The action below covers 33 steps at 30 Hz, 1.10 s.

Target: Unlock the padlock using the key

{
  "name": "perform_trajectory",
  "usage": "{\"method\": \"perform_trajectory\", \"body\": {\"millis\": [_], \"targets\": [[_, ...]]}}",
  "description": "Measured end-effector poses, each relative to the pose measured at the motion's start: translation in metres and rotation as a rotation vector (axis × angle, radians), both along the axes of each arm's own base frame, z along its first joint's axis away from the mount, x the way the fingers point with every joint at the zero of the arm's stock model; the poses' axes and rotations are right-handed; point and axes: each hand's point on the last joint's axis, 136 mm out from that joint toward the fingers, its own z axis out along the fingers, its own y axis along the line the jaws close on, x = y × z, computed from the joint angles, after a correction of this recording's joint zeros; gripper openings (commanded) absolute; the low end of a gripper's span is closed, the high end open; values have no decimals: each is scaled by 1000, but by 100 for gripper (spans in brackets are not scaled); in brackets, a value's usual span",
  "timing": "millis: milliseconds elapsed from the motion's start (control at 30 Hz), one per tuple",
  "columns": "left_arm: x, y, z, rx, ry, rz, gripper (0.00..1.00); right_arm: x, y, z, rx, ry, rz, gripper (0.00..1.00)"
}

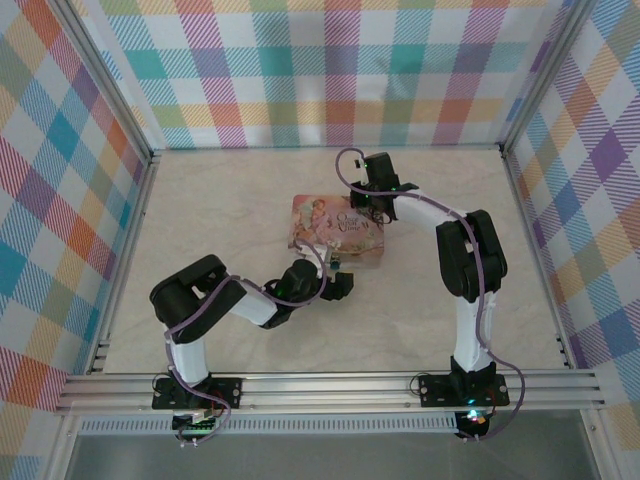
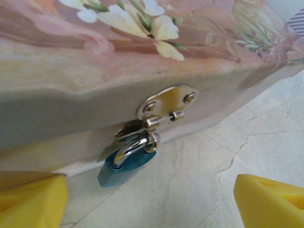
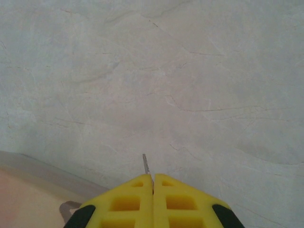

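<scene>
1. The padlock [image 2: 128, 164] hangs by its shackle from the hasp [image 2: 166, 107] on the front wall of the pink tin [image 2: 71, 95], low against that wall.
2. The left gripper [image 2: 152, 204] faces the same wall with its fingers [image 2: 28, 199] spread wide, one on each side of the lock (touching nothing).
3. The right gripper [image 3: 153, 179], just beside the tin's far corner, is pinched on the key [image 3: 145, 164], whose thin tip pokes past the fingertips.

A robotics lab test cell, seen from above: a pale marble-patterned tabletop [image 1: 210, 210] boxed in by pastel plaid fabric walls [image 1: 330, 70] on a silver aluminium frame [image 1: 330, 385]. A black-and-white left robot arm [image 1: 205, 295] and its matching right robot arm [image 1: 468, 260] are bolted to the front rail.
</scene>
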Motion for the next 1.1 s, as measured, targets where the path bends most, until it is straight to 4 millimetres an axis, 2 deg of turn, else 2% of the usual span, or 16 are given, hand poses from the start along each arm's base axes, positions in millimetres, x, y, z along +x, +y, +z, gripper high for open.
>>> {"method": "perform_trajectory", "body": {"millis": [267, 400, 600, 800, 967, 1100], "targets": [[-1, -21, 9, -157, 52, -108, 78, 3, -12, 2, -15, -26, -38, 0], [-7, -33, 12, -194, 82, -168, 84, 2, -10, 2, -12, -26, -31, 0], [-8, -36, 14, -206, 87, -180, 87, 2, -10, 2, -9, -30, -31, 0], [-8, -36, 14, -207, 86, -178, 81, 1, -10, 2, -6, -37, -31, 0], [-15, -47, 19, -238, 91, -256, 76, -2, -8, 2, 0, -33, -21, 0], [-20, -50, 23, -253, 89, -288, 82, -6, -3, 2, 4, -29, -6, 0]]}}
